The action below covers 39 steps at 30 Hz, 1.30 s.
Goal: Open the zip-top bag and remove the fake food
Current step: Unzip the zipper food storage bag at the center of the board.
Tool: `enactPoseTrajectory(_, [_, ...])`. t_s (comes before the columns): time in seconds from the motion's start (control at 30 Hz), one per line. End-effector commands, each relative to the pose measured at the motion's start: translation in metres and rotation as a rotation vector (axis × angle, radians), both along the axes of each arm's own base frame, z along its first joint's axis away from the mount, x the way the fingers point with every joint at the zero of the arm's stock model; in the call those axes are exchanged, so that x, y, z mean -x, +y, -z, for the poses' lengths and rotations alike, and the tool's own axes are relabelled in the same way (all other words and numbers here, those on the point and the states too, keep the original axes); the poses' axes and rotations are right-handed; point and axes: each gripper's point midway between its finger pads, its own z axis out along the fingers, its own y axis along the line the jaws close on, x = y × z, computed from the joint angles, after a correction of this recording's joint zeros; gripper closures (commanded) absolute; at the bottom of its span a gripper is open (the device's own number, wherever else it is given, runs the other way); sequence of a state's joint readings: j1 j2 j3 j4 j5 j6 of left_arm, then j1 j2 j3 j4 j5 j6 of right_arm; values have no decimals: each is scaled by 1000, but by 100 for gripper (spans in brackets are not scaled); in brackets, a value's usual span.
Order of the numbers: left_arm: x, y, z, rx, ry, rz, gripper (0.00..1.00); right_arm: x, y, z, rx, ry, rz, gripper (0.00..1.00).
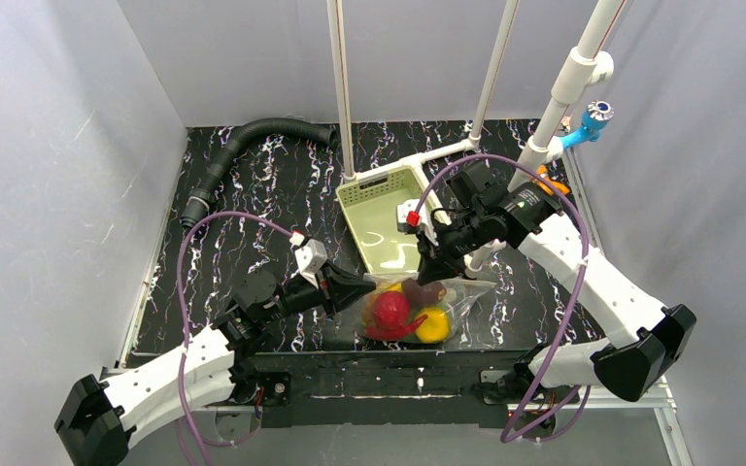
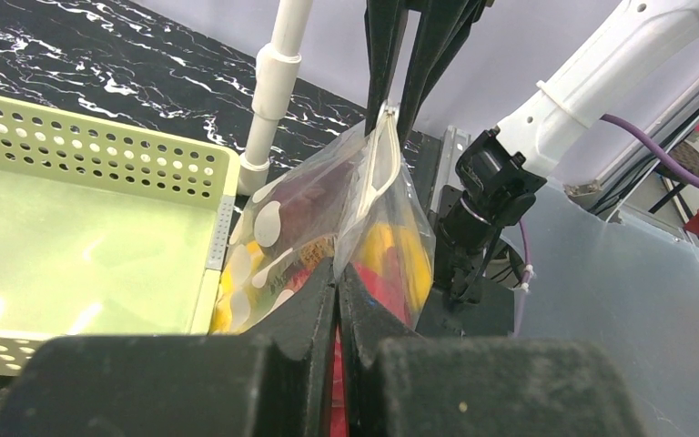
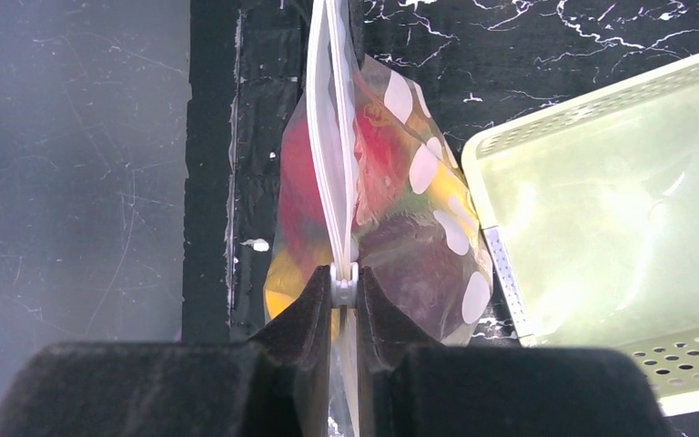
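The clear dotted zip-top bag (image 1: 418, 309) is held up between my grippers at the near middle of the table with the fake food (image 1: 390, 311) inside: a red piece, a yellow piece (image 1: 433, 325) and a dark red piece. My left gripper (image 1: 367, 291) is shut on the bag's left end (image 2: 364, 228). My right gripper (image 1: 425, 274) is shut on the bag's white zip slider (image 3: 344, 284) at the top seam (image 3: 332, 137). In the left wrist view the right gripper's fingers (image 2: 391, 55) come down onto the slider (image 2: 389, 111). The seam looks closed ahead of the slider.
A pale green slotted basket (image 1: 374, 209) stands just behind the bag, also in the wrist views (image 2: 100, 164) (image 3: 601, 118). White pipes (image 1: 342, 87) rise behind it. A black corrugated hose (image 1: 243, 146) lies at the back left. The table's near edge (image 1: 389, 364) runs just below the bag.
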<state>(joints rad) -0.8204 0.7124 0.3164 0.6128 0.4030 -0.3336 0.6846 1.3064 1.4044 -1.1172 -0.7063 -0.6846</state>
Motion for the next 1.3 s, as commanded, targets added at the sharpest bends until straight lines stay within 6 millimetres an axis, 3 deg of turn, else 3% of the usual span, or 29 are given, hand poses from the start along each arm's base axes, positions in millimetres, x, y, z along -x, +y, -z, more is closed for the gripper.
enactPoseTrajectory(0.0, [-9,2,12,-30,15,-42,100,-2,-18,-8,17,-41,56,99])
enactPoseTrajectory(0.23, [-14,-6,10,-37,13,-26,100,-6,-23,-11,18,-61,78,99])
enactPoseTrajectory(0.5, [-16,-3,22,-68,19,-47,100,-8,-35,-7,32,-106,105,99])
enactPoseTrajectory(1.27, [-9,4,43,-91,66,-45,100,14,-61,19,5,-76,133,99])
